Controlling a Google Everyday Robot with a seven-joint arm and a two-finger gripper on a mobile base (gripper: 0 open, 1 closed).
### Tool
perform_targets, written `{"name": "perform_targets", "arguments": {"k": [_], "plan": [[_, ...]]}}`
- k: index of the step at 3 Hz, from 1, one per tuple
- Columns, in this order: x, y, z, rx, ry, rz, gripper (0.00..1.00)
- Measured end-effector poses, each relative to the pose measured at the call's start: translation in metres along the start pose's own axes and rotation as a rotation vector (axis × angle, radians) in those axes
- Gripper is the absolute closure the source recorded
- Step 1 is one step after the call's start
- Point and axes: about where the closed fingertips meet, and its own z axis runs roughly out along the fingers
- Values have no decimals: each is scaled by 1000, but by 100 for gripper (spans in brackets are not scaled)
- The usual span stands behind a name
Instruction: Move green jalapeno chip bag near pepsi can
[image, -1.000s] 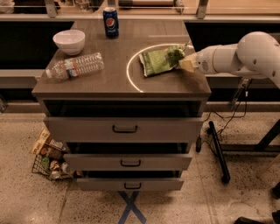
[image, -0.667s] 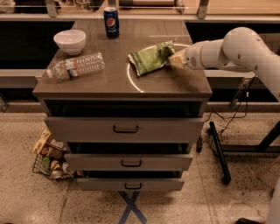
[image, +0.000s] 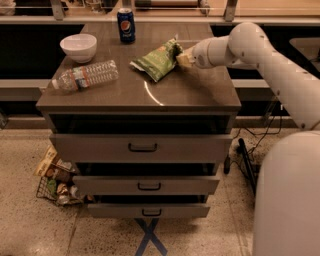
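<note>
The green jalapeno chip bag (image: 159, 61) is light green and crinkled, held tilted a little above the middle of the brown cabinet top (image: 190, 92). My gripper (image: 181, 56) is shut on the bag's right end, reaching in from the right. The pepsi can (image: 126, 25) stands upright at the back of the top, up and to the left of the bag, about a bag's length away.
A white bowl (image: 78, 47) sits at the back left. A clear water bottle (image: 86, 76) lies on its side at the left. The cabinet has three drawers below, pulled slightly out. A wire basket of snacks (image: 56, 180) stands on the floor at the left.
My gripper has carried the chip bag leftward and toward the back, from the right side of the top to the middle, closer to the pepsi can.
</note>
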Motion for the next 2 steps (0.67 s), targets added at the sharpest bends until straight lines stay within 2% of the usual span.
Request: {"name": "perform_targets", "arguments": {"k": [1, 2], "plan": [[-27, -25, 38, 53, -18, -2, 100], [-43, -35, 56, 89, -21, 16, 100]]}}
